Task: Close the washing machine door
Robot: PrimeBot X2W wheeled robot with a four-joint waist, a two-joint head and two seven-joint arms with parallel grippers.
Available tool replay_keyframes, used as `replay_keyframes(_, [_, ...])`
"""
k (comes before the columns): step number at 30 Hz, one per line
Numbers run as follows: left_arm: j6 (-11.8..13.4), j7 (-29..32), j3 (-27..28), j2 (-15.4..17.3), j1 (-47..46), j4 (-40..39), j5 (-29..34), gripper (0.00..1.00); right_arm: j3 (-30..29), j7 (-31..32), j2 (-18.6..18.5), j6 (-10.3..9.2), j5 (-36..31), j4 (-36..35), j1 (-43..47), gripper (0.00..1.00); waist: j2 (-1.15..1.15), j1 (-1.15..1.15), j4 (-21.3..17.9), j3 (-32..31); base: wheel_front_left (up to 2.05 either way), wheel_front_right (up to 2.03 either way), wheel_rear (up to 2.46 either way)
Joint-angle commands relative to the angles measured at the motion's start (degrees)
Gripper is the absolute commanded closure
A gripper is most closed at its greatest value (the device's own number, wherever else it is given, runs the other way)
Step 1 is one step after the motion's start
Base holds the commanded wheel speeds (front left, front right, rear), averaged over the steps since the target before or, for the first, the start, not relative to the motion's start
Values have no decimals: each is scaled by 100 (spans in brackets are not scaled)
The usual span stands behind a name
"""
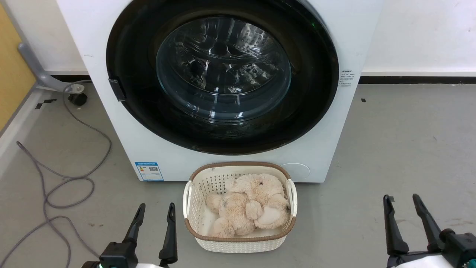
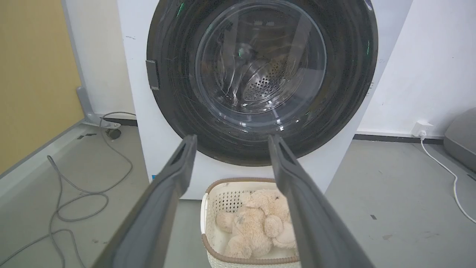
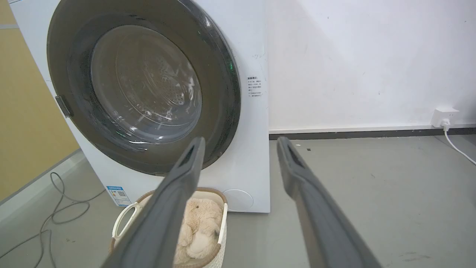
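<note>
The white washing machine (image 1: 111, 123) (image 2: 163, 156) (image 3: 249, 156) stands ahead of me. Its round black-rimmed washing machine door (image 1: 316, 93) (image 2: 346, 85) (image 3: 219, 93) lies flat against the front, with the steel drum showing through the glass bowl. A small handle tab sits on the door's left rim. My left gripper (image 1: 155, 210) (image 2: 232, 140) is open at the lower left, well short of the machine. At the lower right my right gripper (image 1: 402, 201) (image 3: 241, 143) is open too, with nothing between its fingers.
A white woven basket (image 1: 240, 243) (image 2: 208, 208) (image 3: 122, 223) holding a beige plush toy (image 1: 249, 204) sits on the floor right in front of the machine. Grey cable (image 1: 55, 182) loops on the floor at the left. A wall socket with a white cord (image 3: 444, 115) is at the right.
</note>
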Motion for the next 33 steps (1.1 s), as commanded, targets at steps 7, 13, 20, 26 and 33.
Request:
replay_keyframes(7, [45, -25, -77, 5, 102, -142, 63, 0, 26, 55, 87, -3, -58, -119, 181, 0, 0, 1, 35, -17, 0, 0, 0])
replay_keyframes(13, [69, -25, -120, 5, 94, -248, 9, 0, 68, 56, 103, -3, -57, -68, 176, 0, 0, 1, 60, -8, 0, 0, 0])
replay_keyframes(20, [53, 34, -112, 0, 27, -240, 19, 100, 73, 69, 66, 1, -67, -74, 98, 100, 0, 1, 66, -3, 0, 0, 0])
replay_keyframes(26, [49, 104, -81, 0, 2, -252, 61, 100, 89, 130, 68, 1, -109, -86, 71, 100, 0, 1, 73, 3, 0, 0, 0])
replay_keyframes(33, [45, 174, -49, 1, -23, -265, 102, 100, 105, 190, 71, 1, -150, -98, 44, 100, 0, 1, 80, 8, 0, 0, 0])
